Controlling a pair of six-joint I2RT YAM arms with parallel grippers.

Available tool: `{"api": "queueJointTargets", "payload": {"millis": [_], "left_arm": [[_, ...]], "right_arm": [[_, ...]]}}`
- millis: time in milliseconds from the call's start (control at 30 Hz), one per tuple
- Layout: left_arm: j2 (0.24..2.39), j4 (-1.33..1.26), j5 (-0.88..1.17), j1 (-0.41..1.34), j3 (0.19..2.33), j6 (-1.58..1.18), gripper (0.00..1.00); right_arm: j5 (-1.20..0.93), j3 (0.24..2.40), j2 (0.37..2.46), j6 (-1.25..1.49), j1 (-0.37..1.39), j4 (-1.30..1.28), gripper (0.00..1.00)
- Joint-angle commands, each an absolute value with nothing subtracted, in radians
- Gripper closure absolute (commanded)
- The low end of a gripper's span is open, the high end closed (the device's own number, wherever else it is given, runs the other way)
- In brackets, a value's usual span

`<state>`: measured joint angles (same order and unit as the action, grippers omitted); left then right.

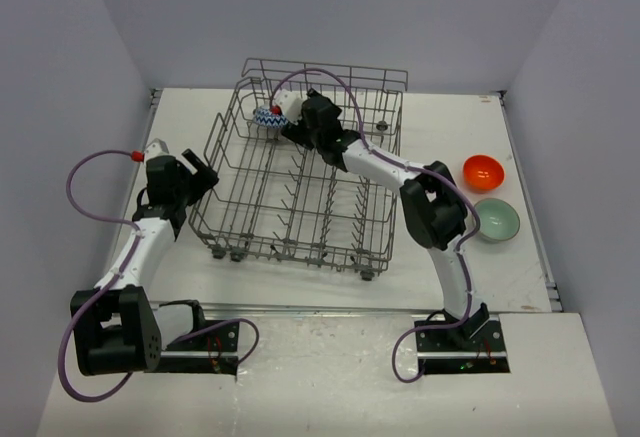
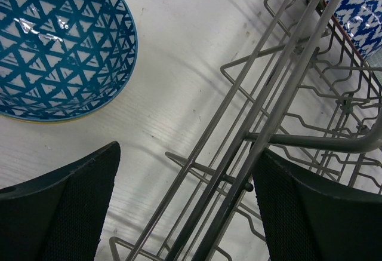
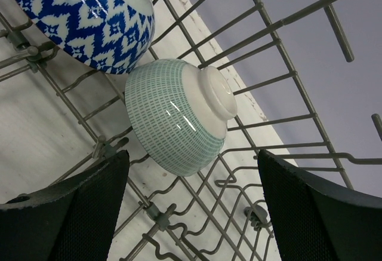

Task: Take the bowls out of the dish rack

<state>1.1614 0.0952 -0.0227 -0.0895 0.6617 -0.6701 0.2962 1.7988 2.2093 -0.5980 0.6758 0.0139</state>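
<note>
From above, we see the dish rack (image 1: 300, 192) mid-tabletop (image 1: 450, 117), with an orange bowl (image 1: 482, 170) and a mint bowl (image 1: 496, 219) standing to its right. The right pincer (image 1: 293, 129) reaches into the rack's far left corner by a blue zigzag bowl (image 1: 268, 115); the left pincer (image 1: 204, 177) sits outside the left wall.

The left wrist view shows that pincer spread wide and empty, with a blue triangle bowl (image 2: 59, 46) on the tabletop.

The right wrist view shows the right pincer equally wide, holding nothing, near a green-lined bowl (image 3: 176, 117) just beside the zigzag bowl in the rack.
</note>
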Motion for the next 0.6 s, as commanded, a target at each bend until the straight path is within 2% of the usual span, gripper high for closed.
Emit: {"api": "queueJointTargets", "payload": {"millis": [0,267,567], "left_arm": [[1.129,0.100,-0.058,-0.095,0.675,-0.657,0.11],[1.126,0.114,-0.081,-0.095,0.689,-0.644,0.10],[1.091,0.114,-0.083,-0.095,0.672,-0.641,0.08]], "right_arm": [[0.288,1.848,2.233,-0.598,0.672,0.012,0.12],[0.276,1.761,2.180,-0.574,0.669,0.038,0.12],[0.284,1.809,2.247,-0.601,0.654,0.054,0.12]]}}
